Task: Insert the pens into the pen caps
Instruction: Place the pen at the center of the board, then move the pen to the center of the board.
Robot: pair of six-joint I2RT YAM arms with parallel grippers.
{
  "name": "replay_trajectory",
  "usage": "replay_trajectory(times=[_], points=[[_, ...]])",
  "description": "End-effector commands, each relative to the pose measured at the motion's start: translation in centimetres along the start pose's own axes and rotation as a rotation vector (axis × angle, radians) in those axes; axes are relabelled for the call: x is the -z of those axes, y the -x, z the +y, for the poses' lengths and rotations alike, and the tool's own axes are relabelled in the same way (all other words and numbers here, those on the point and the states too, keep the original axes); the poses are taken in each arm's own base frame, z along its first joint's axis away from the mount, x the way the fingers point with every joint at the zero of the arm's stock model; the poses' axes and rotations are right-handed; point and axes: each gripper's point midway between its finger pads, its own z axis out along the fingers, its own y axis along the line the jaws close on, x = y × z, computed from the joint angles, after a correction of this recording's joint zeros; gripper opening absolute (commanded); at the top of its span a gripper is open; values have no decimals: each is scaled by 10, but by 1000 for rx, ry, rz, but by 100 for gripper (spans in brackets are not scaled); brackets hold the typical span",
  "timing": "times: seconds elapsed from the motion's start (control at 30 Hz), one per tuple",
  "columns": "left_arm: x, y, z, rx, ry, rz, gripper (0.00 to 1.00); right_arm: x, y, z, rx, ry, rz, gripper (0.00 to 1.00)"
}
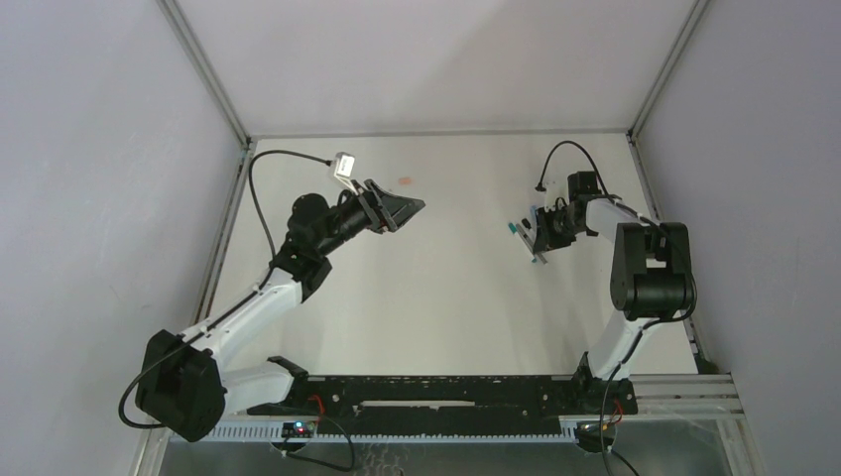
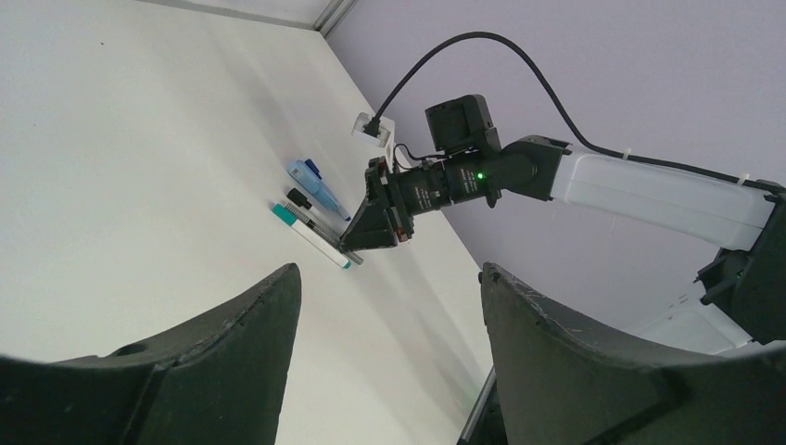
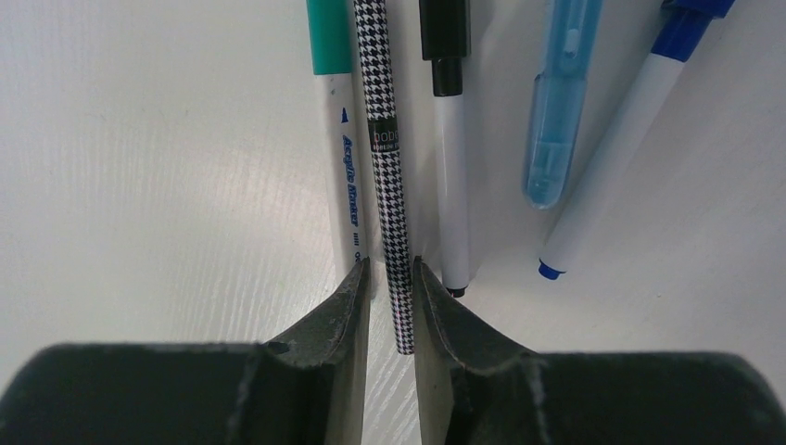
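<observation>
Several pens lie side by side on the white table at the right. In the right wrist view they are a white pen [image 3: 341, 176] with a teal cap [image 3: 328, 37], a houndstooth pen [image 3: 387, 167], a white pen [image 3: 452, 185] with a black cap [image 3: 443, 28], a light-blue pen [image 3: 556, 120] and a white pen [image 3: 612, 158] with a blue cap [image 3: 686, 23]. My right gripper [image 3: 389, 269] straddles the houndstooth pen's near end, jaws slightly apart with a thin gap beside the pen. My left gripper [image 2: 389, 271] hangs wide open and empty over the table's left.
A small pinkish spot [image 1: 405, 180] lies on the table just beyond the left gripper [image 1: 417, 206]. Metal frame posts and grey walls border the table [image 1: 446, 297] on both sides. The right arm [image 1: 650, 263] stands close to the right edge.
</observation>
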Motion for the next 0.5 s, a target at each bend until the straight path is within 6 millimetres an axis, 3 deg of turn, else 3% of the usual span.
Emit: replay_trajectory(times=[0.0,0.23,0.47], points=[[1,4,2,-1,-5,-17,75,23,25,1,30,-12,-78,29],[0,-2,31,-16,134,28,75,48,34,10,48,33,-141,30],[1,-15,97,-30,433,135,72,75,39,27,84,119,-205,30]])
